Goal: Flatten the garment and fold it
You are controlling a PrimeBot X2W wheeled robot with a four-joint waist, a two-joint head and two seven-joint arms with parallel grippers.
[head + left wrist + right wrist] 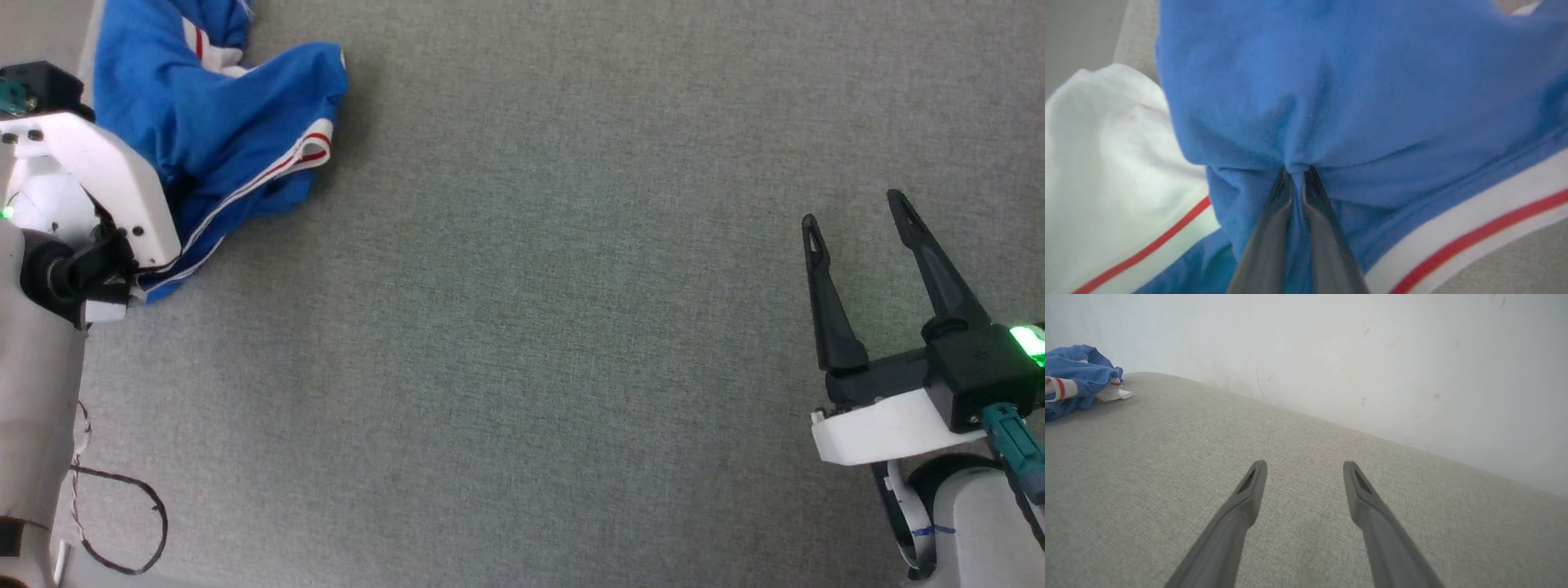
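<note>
Head view — one crumpled garment (220, 122)

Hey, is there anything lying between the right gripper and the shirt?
Nothing visible. Bare grey surface lies between the open right gripper and the crumpled shirt at the robot's far left, where the left gripper pinches its blue fabric.

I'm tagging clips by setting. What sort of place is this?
Likely an indoor robot workstation rather than a lived-in room: a broad grey fabric-covered surface set against a bare, scuffed white wall, with a crumpled blue jersey T-shirt lying on it.
</note>
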